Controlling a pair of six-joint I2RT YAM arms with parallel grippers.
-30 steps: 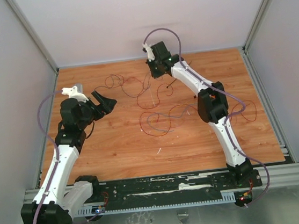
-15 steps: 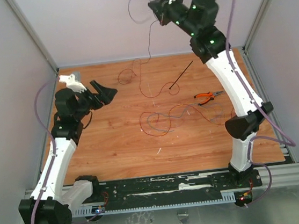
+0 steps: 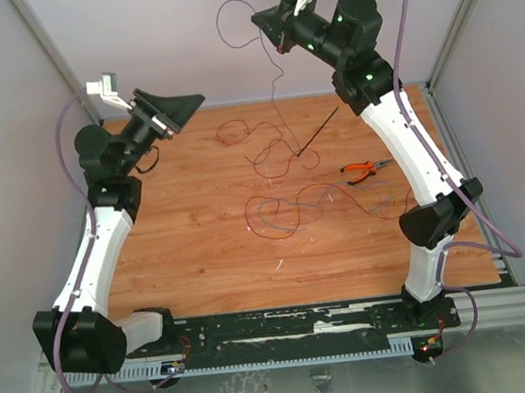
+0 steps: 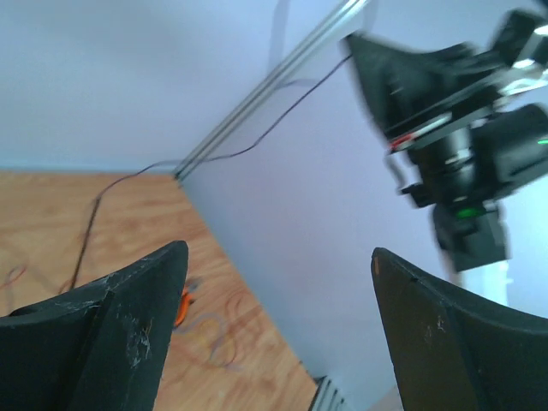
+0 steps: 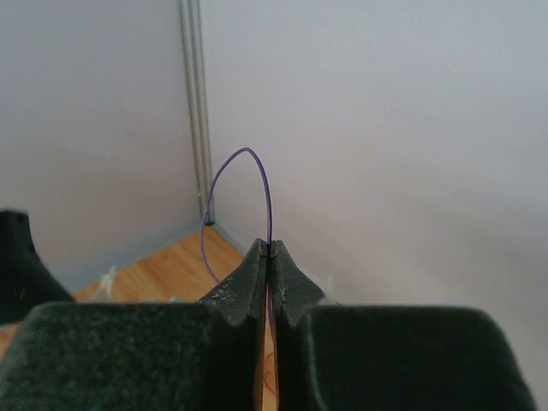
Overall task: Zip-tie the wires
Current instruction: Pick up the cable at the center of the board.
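Wood-grain desk (image 3: 185,262): a loose tangle of thin red, dark and purple-grey wires (image 3: 282,215) lies mid-desk. Orange-handled pliers (image 3: 364,171) sit to its right. Behind them the thin straight black plastic zip tie (image 3: 319,130) lies flat and slanted, well apart from both grippers. Over the rear-left corner the left gripper (image 3: 188,110) hangs with jaws spread wide, empty. High against the back wall, the right gripper (image 5: 267,253) has jaws pressed together, pinching one purple strand that drops to the desk near the zip tie.

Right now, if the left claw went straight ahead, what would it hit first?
Probably the wire hanging from the right gripper; the left gripper points toward it, though depth is unclear.
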